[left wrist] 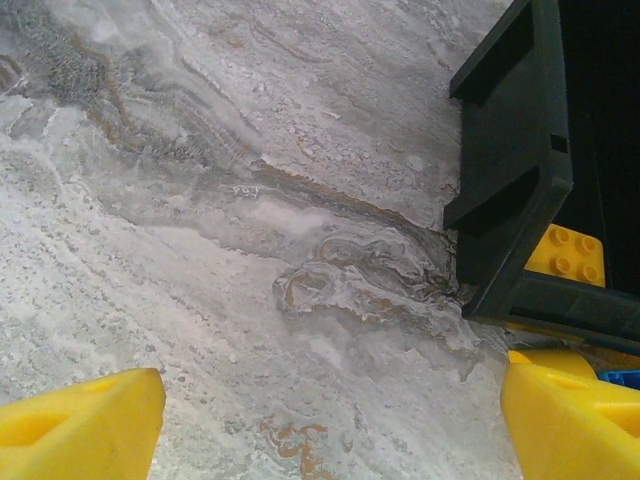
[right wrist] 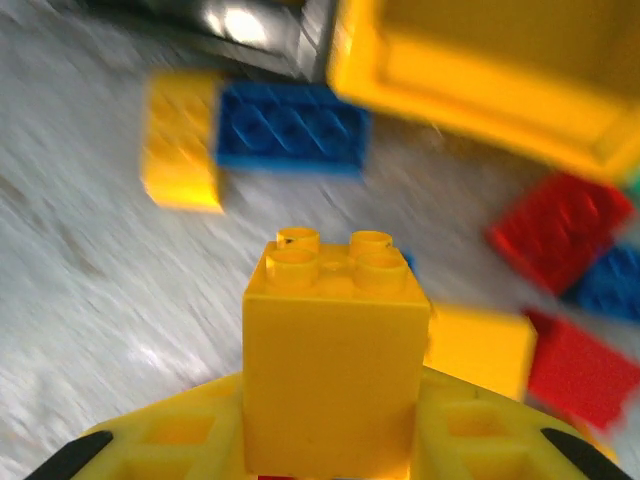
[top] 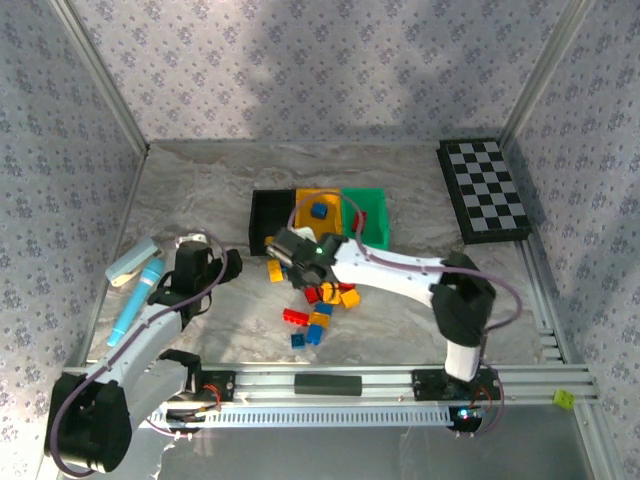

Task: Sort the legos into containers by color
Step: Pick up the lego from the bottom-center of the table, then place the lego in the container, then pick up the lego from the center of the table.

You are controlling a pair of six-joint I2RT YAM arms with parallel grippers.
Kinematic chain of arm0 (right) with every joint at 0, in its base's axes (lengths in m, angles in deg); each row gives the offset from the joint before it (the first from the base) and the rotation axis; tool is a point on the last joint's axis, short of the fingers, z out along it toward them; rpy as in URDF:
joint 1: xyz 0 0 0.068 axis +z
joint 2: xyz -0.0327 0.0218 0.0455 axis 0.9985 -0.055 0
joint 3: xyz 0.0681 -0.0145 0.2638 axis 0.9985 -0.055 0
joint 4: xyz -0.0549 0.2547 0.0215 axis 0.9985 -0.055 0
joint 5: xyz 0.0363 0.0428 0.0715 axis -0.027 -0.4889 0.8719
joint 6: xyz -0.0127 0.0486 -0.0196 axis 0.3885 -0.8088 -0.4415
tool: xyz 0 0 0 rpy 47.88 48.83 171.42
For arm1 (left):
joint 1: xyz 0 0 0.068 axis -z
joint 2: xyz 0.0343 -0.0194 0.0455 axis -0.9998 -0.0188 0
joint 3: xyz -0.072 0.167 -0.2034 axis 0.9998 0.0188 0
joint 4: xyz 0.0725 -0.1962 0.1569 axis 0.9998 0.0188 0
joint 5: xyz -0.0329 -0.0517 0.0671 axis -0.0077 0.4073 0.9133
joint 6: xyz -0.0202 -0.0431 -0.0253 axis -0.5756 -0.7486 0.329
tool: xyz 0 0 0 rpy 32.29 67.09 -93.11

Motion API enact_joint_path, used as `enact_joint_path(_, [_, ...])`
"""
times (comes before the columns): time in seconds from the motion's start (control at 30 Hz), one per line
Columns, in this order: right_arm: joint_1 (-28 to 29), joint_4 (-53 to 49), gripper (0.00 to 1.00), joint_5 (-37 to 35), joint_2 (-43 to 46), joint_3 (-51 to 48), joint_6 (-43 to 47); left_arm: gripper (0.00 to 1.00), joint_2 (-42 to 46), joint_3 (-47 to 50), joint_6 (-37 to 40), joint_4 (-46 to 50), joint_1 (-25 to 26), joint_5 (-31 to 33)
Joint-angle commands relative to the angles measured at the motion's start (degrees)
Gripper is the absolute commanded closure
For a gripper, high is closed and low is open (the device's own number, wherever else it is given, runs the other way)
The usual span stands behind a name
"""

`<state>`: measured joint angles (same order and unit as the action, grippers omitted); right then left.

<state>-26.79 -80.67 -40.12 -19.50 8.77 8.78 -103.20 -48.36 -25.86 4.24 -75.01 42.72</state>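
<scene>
The right jaws are clamped on a yellow brick (right wrist: 335, 360), its four studs showing, above the loose legos (top: 320, 308) scattered on the desk (top: 200, 190) just in front of the containers. The left jaws stand wide apart with nothing between them (bare marbled desk below), near the corner of the black bin (left wrist: 510, 190). Black bin, yellow bin (top: 318, 191) and green bin (top: 370, 205) sit side by side; a blue brick (top: 319, 211) lies in the yellow one.
</scene>
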Motion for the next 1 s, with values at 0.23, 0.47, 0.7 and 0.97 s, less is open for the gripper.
enact_joint_path(0.23, [-8.22,-7.06,0.57,4.91,-22.09,33.44,10.14,0.13,-0.48,1.78,-1.75,-1.89,-1.52,-4.41])
enact_joint_path(0.47, [-10.45,-7.44,0.36,6.73,-25.30,39.75,11.39,0.12,-1.87,1.52,-0.43,-2.80,-1.61,-7.19])
enact_joint_path(0.7, [-9.00,-3.19,0.36,6.03,-16.02,31.13,12.11,0.12,-1.98,2.00,-0.11,-3.70,-1.65,-7.32])
enact_joint_path(0.97, [-9.70,5.44,0.35,1.50,3.05,7.83,11.39,0.12,-2.32,2.24,2.06,-6.22,-0.47,-12.03])
